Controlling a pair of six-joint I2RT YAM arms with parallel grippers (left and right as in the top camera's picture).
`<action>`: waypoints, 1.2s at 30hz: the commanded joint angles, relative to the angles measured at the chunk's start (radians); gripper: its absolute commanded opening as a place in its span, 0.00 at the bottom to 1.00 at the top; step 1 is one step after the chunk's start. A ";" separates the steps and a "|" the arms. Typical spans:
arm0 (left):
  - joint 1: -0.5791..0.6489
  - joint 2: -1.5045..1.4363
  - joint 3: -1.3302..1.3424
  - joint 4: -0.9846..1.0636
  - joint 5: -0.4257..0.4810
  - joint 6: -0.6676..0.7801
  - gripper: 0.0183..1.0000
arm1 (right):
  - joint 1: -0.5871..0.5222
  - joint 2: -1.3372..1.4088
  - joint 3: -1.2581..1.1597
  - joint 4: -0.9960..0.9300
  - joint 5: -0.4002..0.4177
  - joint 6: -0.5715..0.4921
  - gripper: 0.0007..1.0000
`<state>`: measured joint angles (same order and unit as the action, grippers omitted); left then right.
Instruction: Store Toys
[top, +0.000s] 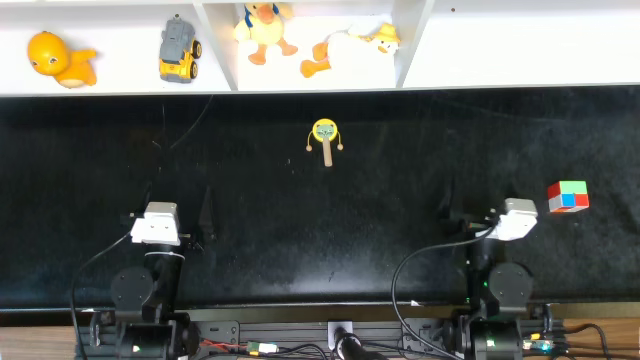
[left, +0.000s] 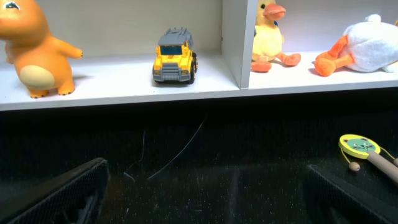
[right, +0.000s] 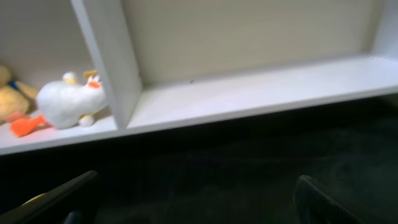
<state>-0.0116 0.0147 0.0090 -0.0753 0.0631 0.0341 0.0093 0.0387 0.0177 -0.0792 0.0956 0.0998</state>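
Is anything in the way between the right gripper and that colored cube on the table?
Nothing visible is. The cube sits on the black mat beside the open right gripper, and nothing lies between it and the right shelf compartment either.

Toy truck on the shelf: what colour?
Toy truck: yellow and grey; best in left wrist view.

rattle (top: 325, 134) on table (top: 250, 220) before shelf (top: 300, 88), cube (top: 567, 197) right of rattle
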 joint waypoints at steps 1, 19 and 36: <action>0.002 -0.012 -0.001 -0.005 -0.013 0.019 1.00 | 0.182 0.129 0.031 -0.009 0.269 0.190 1.00; 0.002 -0.012 -0.001 -0.005 -0.013 0.018 1.00 | 0.842 1.238 0.700 -0.420 0.597 0.727 1.00; 0.002 -0.012 -0.001 -0.005 -0.013 0.018 1.00 | 0.841 1.822 1.288 -0.735 0.400 0.723 1.00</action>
<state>-0.0116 0.0147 0.0090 -0.0753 0.0559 0.0345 0.8459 1.8259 1.2484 -0.7864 0.5419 0.8124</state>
